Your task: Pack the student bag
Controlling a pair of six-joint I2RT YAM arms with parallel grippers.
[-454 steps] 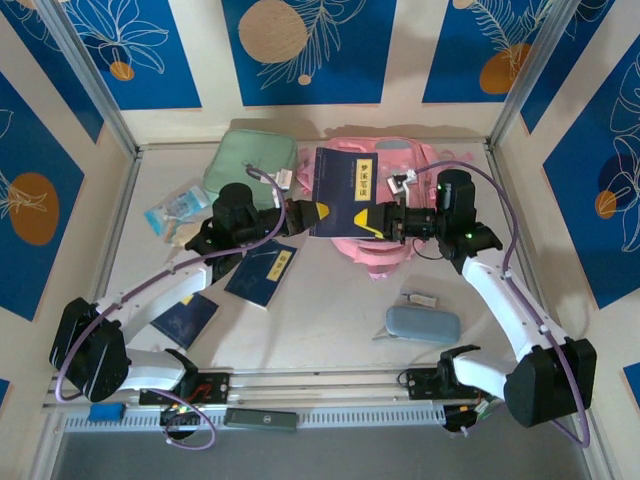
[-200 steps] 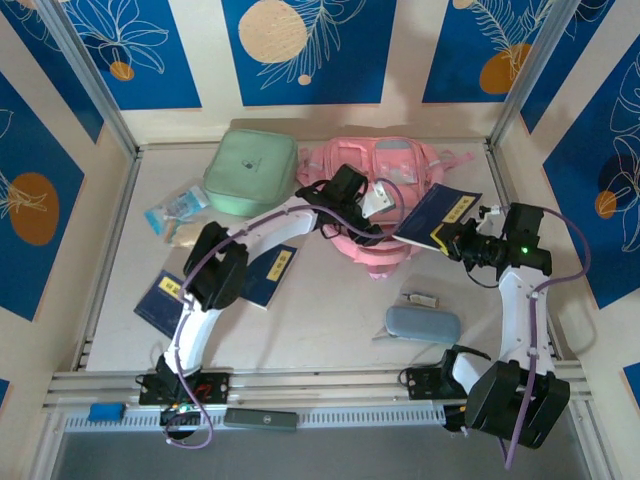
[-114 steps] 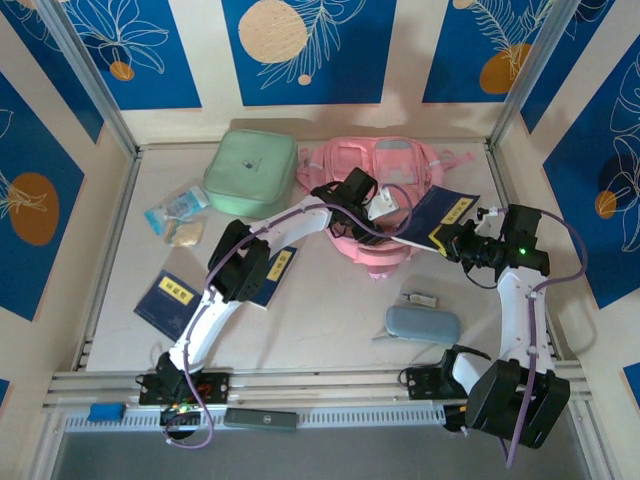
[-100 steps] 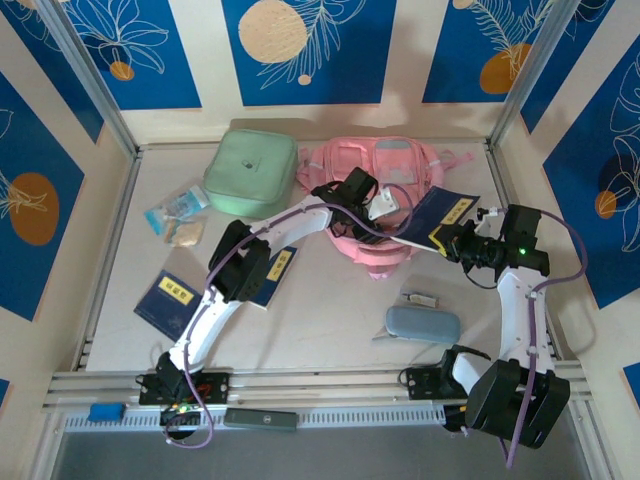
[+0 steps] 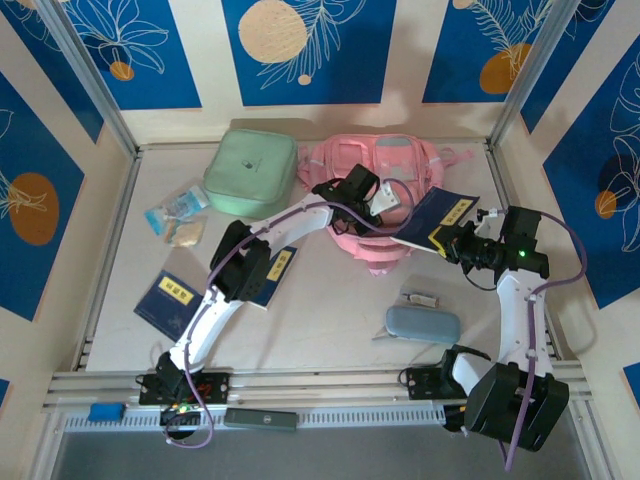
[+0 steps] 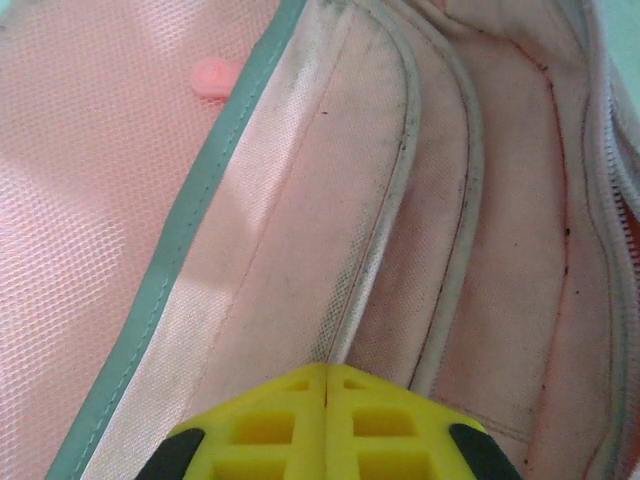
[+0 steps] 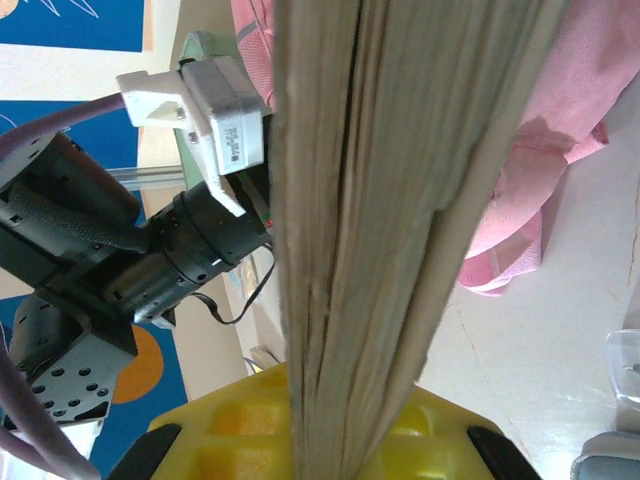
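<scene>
Left claw (image 6: 326, 372), shut at the large pink fabric backpack's (image 5: 400, 160) pocket rim, should lift it wide for the dark blue paperback book (image 5: 437, 213) clamped in the right claw (image 7: 345, 395).

1. The left hand (image 6: 326, 372) was cut off at 6 o'clock in its wrist view; any pinched fabric was untellable.
2. The book (image 7: 370, 200) ran off at 12 o'clock, its covers hidden.
3. The left arm (image 5: 290, 222) hid part of the student bag (image 5: 395, 160).

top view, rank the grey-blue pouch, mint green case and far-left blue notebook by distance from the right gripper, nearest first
From the right gripper, shut on the dark blue book:
1. grey-blue pouch, front right
2. mint green case, back left
3. far-left blue notebook, front left
</scene>
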